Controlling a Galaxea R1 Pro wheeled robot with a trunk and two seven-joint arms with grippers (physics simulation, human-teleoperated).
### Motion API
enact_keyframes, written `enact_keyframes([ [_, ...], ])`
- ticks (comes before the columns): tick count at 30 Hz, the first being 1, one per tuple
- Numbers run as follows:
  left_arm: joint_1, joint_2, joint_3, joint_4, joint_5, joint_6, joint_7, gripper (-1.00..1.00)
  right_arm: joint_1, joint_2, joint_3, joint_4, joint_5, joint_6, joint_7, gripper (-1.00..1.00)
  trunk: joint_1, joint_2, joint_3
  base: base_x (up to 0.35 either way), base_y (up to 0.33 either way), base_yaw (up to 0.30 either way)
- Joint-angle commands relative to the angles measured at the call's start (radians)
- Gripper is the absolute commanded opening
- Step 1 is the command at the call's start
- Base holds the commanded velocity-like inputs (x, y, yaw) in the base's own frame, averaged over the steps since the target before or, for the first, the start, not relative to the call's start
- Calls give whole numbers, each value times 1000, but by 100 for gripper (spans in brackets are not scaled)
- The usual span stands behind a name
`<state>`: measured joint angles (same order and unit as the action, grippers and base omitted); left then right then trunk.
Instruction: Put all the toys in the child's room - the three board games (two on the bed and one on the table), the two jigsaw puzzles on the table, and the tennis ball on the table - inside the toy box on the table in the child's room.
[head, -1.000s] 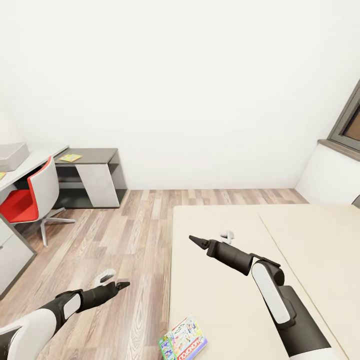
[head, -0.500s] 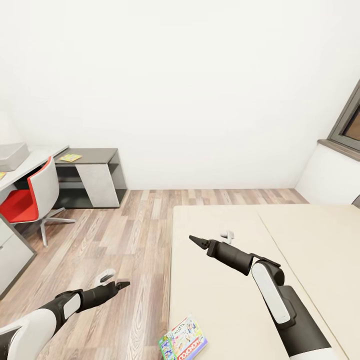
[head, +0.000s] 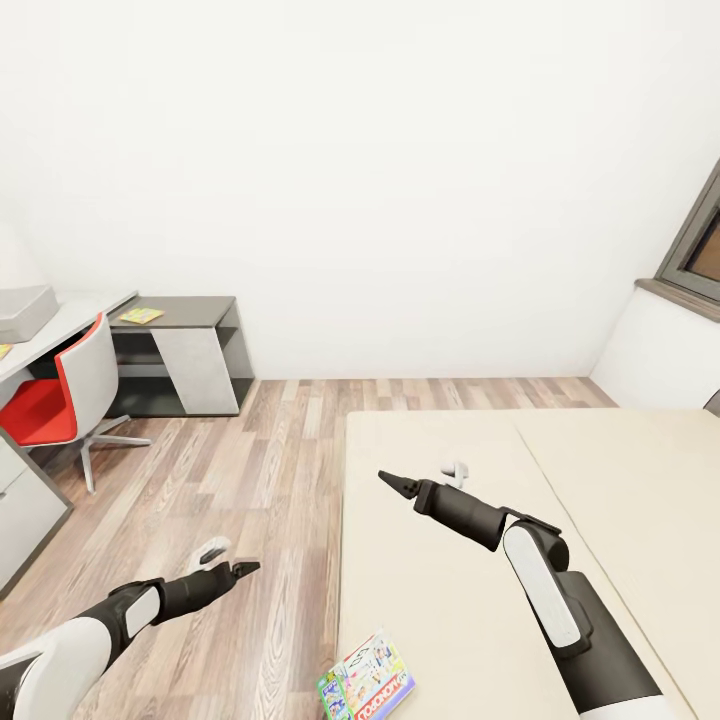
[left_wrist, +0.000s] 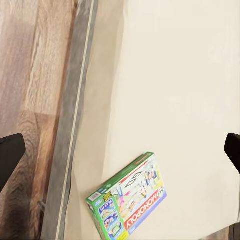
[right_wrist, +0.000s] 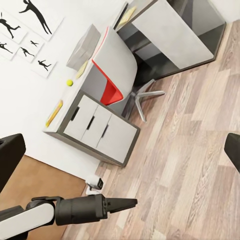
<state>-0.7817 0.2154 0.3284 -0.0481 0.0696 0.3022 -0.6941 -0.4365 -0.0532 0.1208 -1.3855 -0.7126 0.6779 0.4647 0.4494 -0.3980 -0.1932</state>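
Observation:
One board game (head: 366, 682), a green and blue printed box with a red band, lies flat near the bed's (head: 440, 600) near left corner; the same board game (left_wrist: 131, 200) shows on the beige mattress. My left gripper (head: 245, 570) hangs open over the floor left of the bed. Above the mattress my right gripper (head: 393, 483) is open and empty. At far left the grey toy box (head: 22, 312) sits on the white table (head: 75, 318). The tennis ball (right_wrist: 69, 82) rests on that table beside the toy box (right_wrist: 82, 47). A flat yellowish toy (head: 138, 316) lies on the dark side desk.
A red and white swivel chair (head: 55, 395) stands in front of the table. Wood-plank floor (head: 250, 470) runs between table and bed. A grey-framed window (head: 700, 245) is at the right. Another flat yellow piece (right_wrist: 54, 113) lies on the white tabletop above the drawers (right_wrist: 97, 127).

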Motion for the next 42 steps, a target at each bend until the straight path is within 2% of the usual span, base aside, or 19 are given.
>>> enact_keyframes([
  [1, -1, 0, 1, -1, 7, 10, -3, 100, -1, -1, 0, 0, -4, 4, 0, 100, 1, -2, -2, 0, 0, 0],
  [13, -1, 0, 1, -1, 7, 11, -27, 100, -1, 1, 0, 3, -4, 2, -1, 100, 1, -2, -2, 0, 0, 0],
  [42, -1, 2, 1, -1, 9, 9, -27, 100, -1, 2, 0, 8, -2, -3, -5, 100, 1, -2, -2, 0, 0, 0],
])
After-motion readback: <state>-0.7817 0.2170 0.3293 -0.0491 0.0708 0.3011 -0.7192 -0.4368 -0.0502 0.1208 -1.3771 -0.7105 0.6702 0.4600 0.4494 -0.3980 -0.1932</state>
